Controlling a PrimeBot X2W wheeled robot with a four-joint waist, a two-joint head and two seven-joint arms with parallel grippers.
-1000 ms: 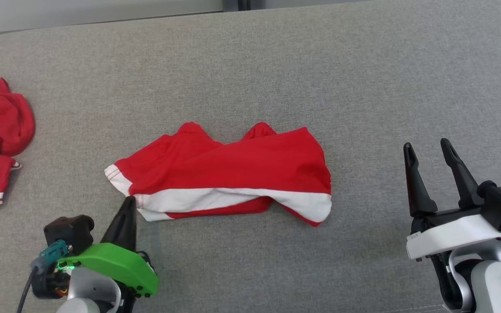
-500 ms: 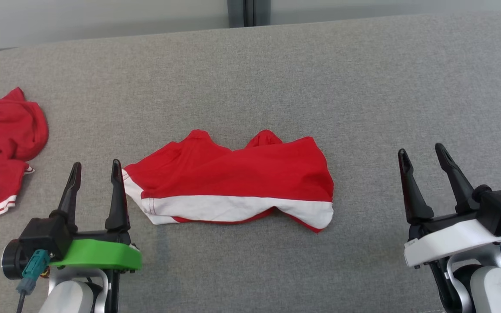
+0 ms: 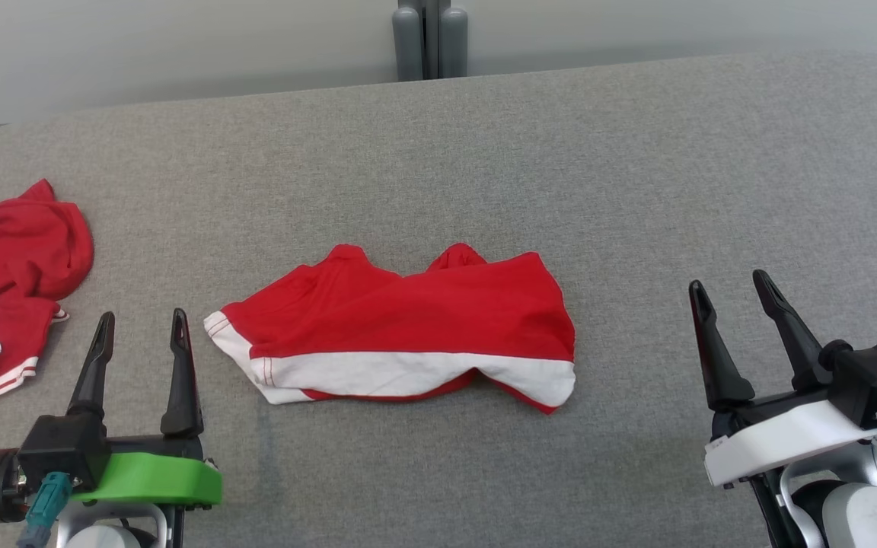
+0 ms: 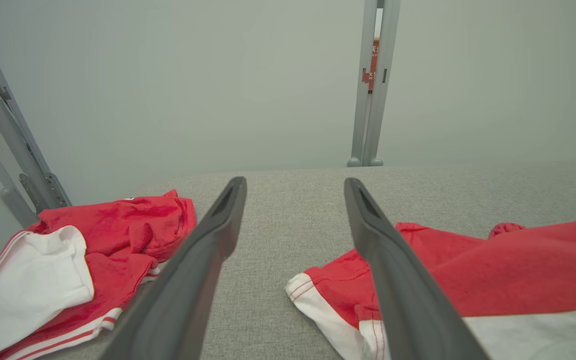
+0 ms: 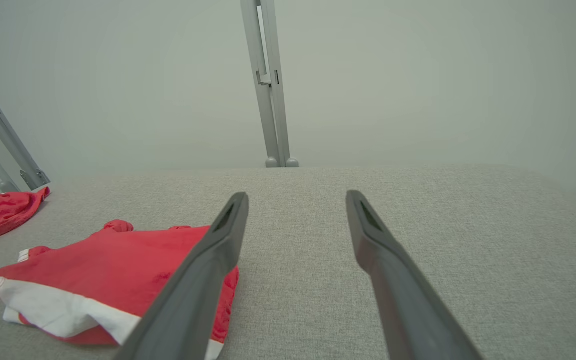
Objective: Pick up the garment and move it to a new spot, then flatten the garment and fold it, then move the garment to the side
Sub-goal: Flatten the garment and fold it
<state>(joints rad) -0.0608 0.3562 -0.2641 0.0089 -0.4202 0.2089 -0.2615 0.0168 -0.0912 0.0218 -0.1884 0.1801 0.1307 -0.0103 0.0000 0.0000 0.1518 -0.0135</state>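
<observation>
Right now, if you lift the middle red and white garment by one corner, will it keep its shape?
Probably not: the garment lies limp and rumpled, so it would likely droop. It looks thin, so probably light.

A robotics test cell or laboratory is indicated rather than a home. A broad worktable point(image 3: 636, 190) with rounded corners is covered in plain grey woven fabric and is backed by bare pale panels point(image 3: 180, 53), which are joined by an upright grey metal post point(image 3: 450, 38) and braced by slanted metal struts point(image 4: 20, 135). A small red notice point(image 4: 372, 70) is glimpsed through the gap in the post, but its lettering cannot be read.
</observation>
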